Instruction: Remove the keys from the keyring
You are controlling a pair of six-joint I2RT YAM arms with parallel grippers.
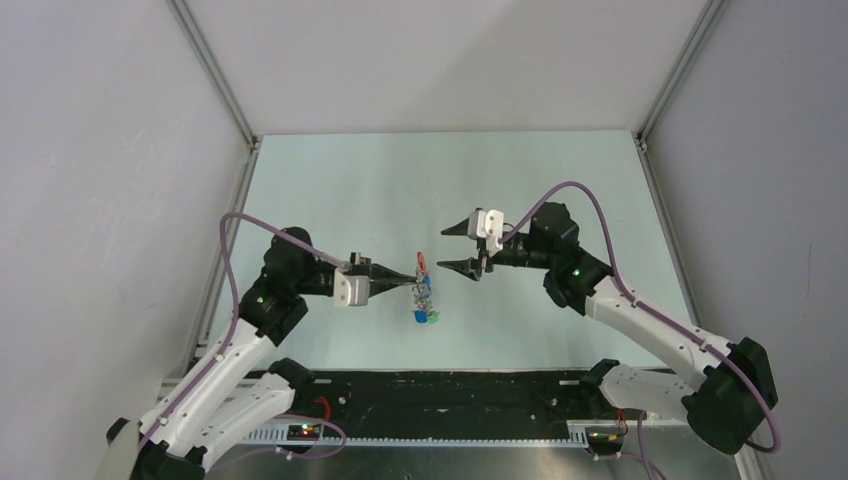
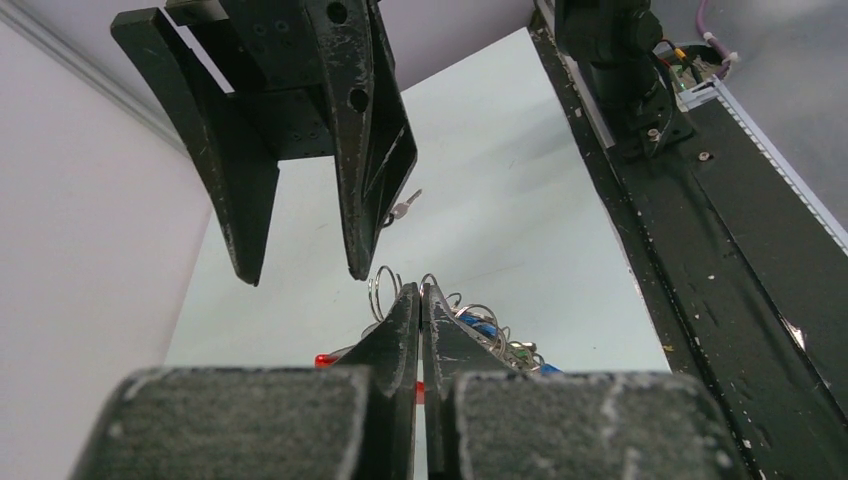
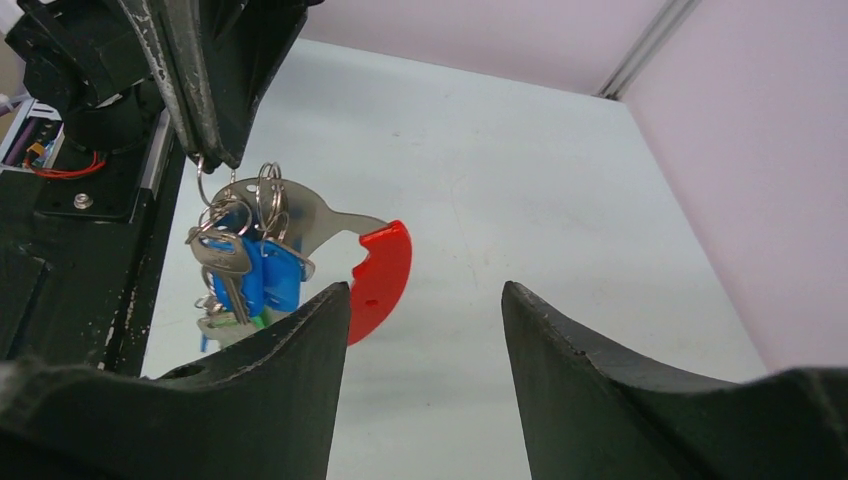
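Clamps keyring (image 3: 385, 268) in left gripper (image 1: 414, 279) jaws at frame centre, keys (image 3: 232, 262) hanging beneath. Holds right gripper (image 1: 442, 248) jaws apart, just right.

No text, number, brand or sign can be read in any view. The tags on the keys (image 3: 230, 260) show no legible marking.

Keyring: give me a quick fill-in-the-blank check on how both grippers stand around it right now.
1. The left gripper is ___ on the keyring.
2. The right gripper holds nothing; its jaws are ___.
3. The keyring's plastic loop is coloured ___.
Missing words: shut; open; red.
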